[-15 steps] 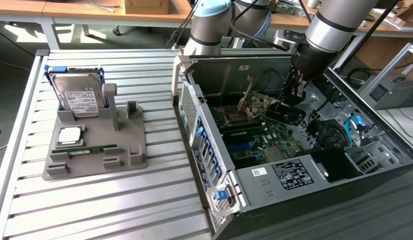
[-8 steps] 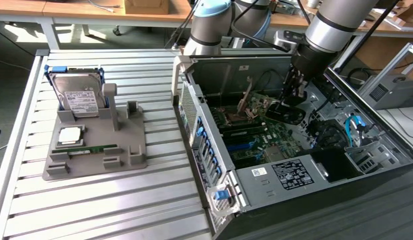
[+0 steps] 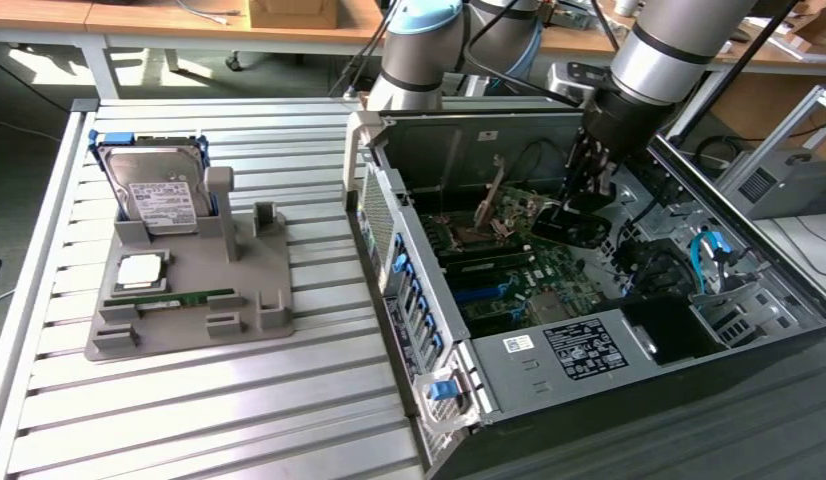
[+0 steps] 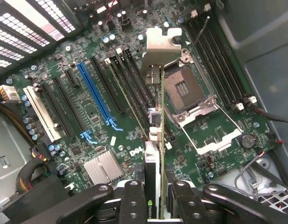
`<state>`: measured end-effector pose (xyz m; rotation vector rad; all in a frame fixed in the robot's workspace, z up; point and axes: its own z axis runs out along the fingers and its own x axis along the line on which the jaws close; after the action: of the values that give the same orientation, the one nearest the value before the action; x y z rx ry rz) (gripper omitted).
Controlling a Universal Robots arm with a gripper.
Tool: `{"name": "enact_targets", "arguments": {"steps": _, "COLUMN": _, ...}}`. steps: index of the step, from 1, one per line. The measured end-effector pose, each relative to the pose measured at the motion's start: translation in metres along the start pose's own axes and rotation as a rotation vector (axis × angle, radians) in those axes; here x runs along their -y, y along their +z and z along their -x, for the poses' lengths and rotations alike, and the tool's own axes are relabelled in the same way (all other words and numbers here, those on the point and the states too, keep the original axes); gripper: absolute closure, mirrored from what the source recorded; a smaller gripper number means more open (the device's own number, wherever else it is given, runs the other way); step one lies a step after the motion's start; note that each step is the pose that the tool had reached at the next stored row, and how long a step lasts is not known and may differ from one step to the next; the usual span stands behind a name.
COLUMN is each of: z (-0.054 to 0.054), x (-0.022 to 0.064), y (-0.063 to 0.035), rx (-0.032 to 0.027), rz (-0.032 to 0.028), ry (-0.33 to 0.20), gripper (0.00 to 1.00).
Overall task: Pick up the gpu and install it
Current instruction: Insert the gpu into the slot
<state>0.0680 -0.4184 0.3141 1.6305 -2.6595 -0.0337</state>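
The claw [image 4: 155,198] is clamped on the gpu [image 4: 156,140], gripping the thin card edge-on from both sides. The card runs straight out from between the fingers [image 4: 133,200], and its silvery bracket [image 4: 160,49] sits at the far end from the claw. The gpu hangs above the motherboard [image 4: 83,135], over the black slots between the blue slot [image 4: 95,91] and the CPU socket [image 4: 183,88]; whether it touches a slot cannot be told. In the exterior view the claw [image 3: 584,205] reaches down into the open case [image 3: 520,350] with the gpu [image 3: 571,228] below it. On the table [image 3: 186,420], a grey tray [image 3: 260,315] carries the hard drive [image 3: 153,195] and memory stick [image 3: 173,298].
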Motion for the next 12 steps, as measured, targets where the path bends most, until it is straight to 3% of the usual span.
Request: {"name": "enact_targets", "arguments": {"steps": 12, "z": 0.0, "x": 0.0, "y": 0.0, "rx": -0.0021, "rz": -0.0006, "ry": -0.072, "gripper": 0.73}}
